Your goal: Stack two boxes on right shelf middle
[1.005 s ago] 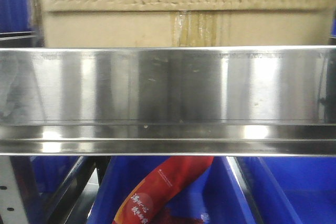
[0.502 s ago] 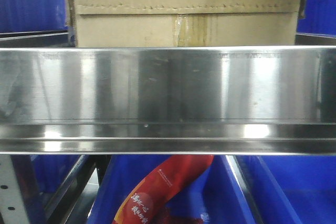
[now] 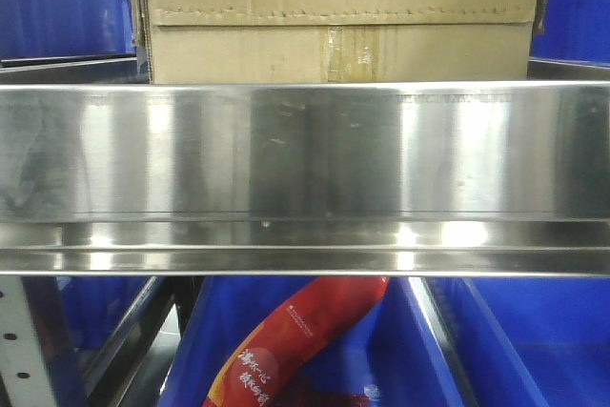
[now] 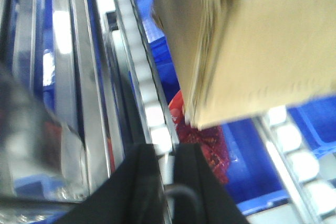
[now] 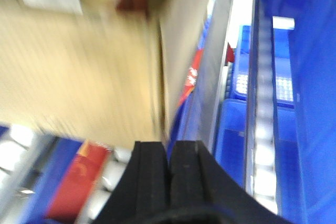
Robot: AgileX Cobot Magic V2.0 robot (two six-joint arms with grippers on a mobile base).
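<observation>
Our left gripper (image 4: 167,182) shows a narrow gap between its black fingers, our right gripper (image 5: 169,174) has its fingers pressed together, and neither has hold of anything. Each sits in front of a near corner of the brown carton (image 3: 338,16), which stands on the steel shelf (image 3: 305,154) behind the front rail, above the white roller tracks (image 4: 149,100). We judge the risk is skewing: uneven pushes could twist it on the rollers toward the blue bins (image 3: 57,7).
</observation>
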